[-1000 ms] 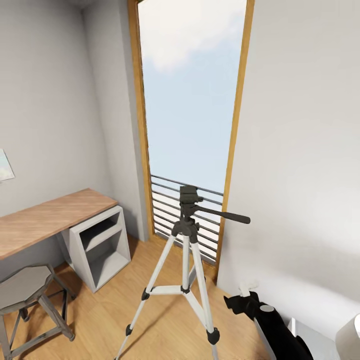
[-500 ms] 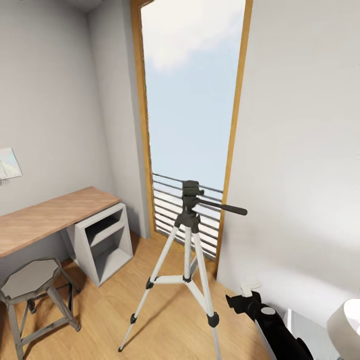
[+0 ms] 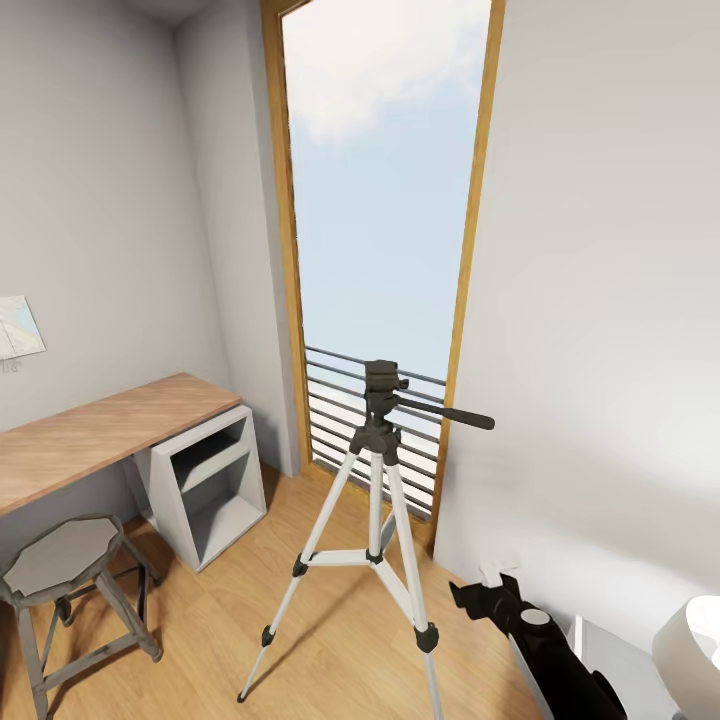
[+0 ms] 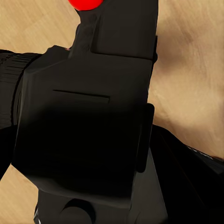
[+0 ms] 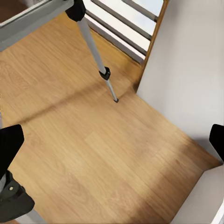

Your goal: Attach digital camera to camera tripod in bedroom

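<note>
A: Gripping the digital camera (image 4: 84,130), the left gripper's jaws cannot be made out.
B: Right gripper (image 5: 112,154) spread, empty; camera tripod (image 3: 372,520) stands ahead by the window (image 3: 385,180), awaiting mounting.

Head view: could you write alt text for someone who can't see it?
A tall tripod with silver-white legs and a black head with a long handle stands on a light wood plank floor before a tall wood-framed window. A wooden desk and grey octagonal stool sit to its left.
</note>
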`<state>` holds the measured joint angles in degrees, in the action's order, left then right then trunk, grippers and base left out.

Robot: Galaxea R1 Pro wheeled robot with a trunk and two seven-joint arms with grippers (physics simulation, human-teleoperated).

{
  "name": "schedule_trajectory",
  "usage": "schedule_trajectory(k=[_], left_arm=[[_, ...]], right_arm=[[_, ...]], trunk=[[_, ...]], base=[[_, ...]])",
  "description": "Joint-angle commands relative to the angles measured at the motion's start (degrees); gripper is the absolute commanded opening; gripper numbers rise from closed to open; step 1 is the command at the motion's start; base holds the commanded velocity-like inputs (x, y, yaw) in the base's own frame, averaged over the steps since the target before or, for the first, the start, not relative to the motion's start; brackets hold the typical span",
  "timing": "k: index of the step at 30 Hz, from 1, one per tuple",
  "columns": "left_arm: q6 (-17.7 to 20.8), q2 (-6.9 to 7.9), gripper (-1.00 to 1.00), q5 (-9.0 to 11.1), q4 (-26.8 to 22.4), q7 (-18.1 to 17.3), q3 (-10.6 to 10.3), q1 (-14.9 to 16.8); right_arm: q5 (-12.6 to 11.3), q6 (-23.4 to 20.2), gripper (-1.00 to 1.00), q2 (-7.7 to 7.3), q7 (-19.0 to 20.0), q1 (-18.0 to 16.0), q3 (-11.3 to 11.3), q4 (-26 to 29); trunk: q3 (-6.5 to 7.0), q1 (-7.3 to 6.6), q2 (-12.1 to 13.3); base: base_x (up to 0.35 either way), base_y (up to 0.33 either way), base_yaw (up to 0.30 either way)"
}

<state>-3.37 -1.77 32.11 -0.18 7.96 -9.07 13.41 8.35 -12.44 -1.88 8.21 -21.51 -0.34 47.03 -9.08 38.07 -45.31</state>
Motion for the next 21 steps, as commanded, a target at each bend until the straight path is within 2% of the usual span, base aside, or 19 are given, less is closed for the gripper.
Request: schedule_trajectory(k=[1,16,17,21], left_arm=[[-0.1,-0.01,-1.00,0.4,0.0,0.1,-0.5,0.0],[-0.1,0.02,-1.00,0.4,0.0,0.1,-0.5,0.0],[-0.1,0.02,-1.00,0.4,0.0,0.1,-0.5,0.0],[-0.1,0.02,-1.00,0.4,0.0,0.1,-0.5,0.0]], right_arm=[[0.6,-0.3,1.00,0.00,0.3,0.0,0.0,0.1],[0.7,-0.7,1.00,-0.02,4.4,0.0,0.0,2.3],[0.7,-0.7,1.00,-0.03,16.0,0.0,0.0,2.5],[0.6,-0.9,1.00,-0.04,19.3,0.0,0.0,2.8]], trunk=[[-0.09,0.01,-0.1],[-0.09,0.01,-0.1],[-0.09,0.01,-0.1],[-0.09,0.01,-0.1]], base=[[0.000,0.000,0.000],[0.000,0.000,0.000],[0.000,0.000,0.000],[0.000,0.000,0.000]])
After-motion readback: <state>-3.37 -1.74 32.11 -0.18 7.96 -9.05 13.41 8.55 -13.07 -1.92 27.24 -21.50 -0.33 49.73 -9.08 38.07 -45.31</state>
